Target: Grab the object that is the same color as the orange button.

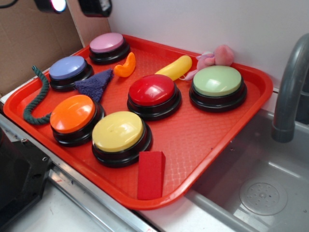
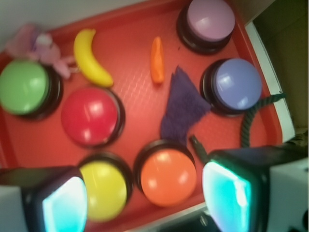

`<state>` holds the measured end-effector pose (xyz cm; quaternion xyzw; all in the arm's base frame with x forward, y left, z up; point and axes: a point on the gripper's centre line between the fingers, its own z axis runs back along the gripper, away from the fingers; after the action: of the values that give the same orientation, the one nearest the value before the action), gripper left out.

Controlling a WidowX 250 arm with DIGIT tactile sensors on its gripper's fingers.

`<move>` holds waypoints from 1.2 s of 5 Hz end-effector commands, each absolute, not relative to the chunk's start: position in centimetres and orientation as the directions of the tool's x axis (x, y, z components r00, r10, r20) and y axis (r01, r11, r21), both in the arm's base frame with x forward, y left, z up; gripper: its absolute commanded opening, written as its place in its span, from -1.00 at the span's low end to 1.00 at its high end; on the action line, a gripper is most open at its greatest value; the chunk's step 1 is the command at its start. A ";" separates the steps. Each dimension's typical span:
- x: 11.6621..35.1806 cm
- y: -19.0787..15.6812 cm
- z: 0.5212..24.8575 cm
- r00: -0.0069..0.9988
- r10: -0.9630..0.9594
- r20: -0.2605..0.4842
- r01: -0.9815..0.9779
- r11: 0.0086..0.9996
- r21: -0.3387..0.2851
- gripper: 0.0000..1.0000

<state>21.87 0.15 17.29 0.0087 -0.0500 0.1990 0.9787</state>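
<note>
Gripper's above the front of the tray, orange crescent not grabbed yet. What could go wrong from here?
1. The orange crescent lies close to the purple cloth and near the pink button; an open finger could snag the cloth or bump the button.
2. The yellow banana toy lies near it and is also curved; a colour mix-up could pick it instead.
3. The gripper hangs over the orange button, so a low traverse might press it.

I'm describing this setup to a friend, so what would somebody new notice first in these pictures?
Probably the red tray crowded with big domed buttons: pink, blue, orange, yellow, red and green. Next, the small toys between them, mainly the orange crescent beside the pink button at the back and the yellow banana near the green one. In the wrist view the gripper hangs above the tray's near edge, jaws apart.
</note>
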 end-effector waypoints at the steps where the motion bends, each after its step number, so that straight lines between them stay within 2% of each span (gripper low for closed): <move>1: 28.7 3.9 14.8 0.805 0.565 0.181 -0.566 0.823 -0.049 1.00; 2: 30.8 5.4 11.2 0.784 0.593 0.182 -0.595 0.802 -0.050 1.00; 3: 31.7 7.0 8.2 0.759 0.616 0.210 -0.624 0.781 -0.035 1.00; 5: 31.8 7.8 4.9 0.760 0.613 0.217 -0.626 0.779 -0.010 1.00; 6: 31.4 7.7 3.3 0.774 0.606 0.184 -0.616 0.788 -0.006 1.00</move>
<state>31.01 6.52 1.95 0.0300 -0.0656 0.3225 0.9438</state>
